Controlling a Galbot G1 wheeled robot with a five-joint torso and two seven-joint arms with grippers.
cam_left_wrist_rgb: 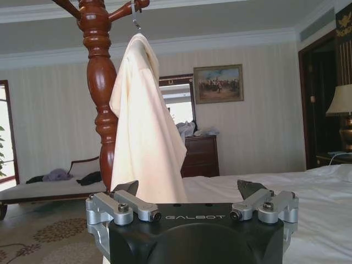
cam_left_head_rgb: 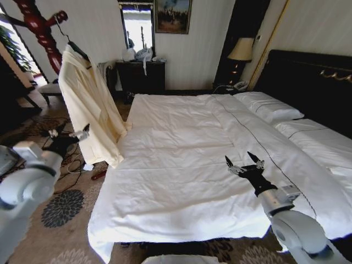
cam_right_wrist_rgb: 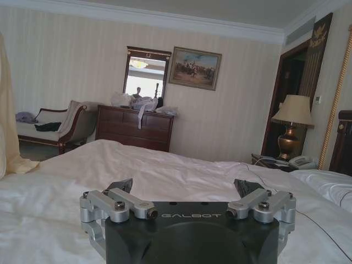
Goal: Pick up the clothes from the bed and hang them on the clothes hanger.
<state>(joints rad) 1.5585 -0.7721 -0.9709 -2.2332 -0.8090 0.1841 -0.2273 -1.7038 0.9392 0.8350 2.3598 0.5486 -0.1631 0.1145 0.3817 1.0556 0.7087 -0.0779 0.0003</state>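
Note:
The clothes, a cream silky shirt (cam_left_head_rgb: 88, 104), hang on the black clothes hanger (cam_left_head_rgb: 78, 50), whose silver hook (cam_left_wrist_rgb: 134, 16) sits on an arm of the dark-red coat stand (cam_left_wrist_rgb: 99, 82). The shirt (cam_left_wrist_rgb: 146, 126) droops past the bed's left edge, and its hem (cam_right_wrist_rgb: 8, 137) also shows in the right wrist view. My left gripper (cam_left_head_rgb: 69, 133) is open with nothing in it, just in front of the shirt's lower part (cam_left_wrist_rgb: 188, 190). My right gripper (cam_left_head_rgb: 240, 159) hovers open above the white duvet of the bed (cam_left_head_rgb: 176, 165), far from the shirt (cam_right_wrist_rgb: 184, 187).
A dark dresser (cam_left_head_rgb: 140, 77) with a mirror stands at the far wall. A lamp and phone sit on the nightstand (cam_left_head_rgb: 236, 82). A bench (cam_left_wrist_rgb: 49, 187) stands behind the coat stand. Cables and small items lie on the patterned carpet (cam_left_head_rgb: 88, 170) by the bed.

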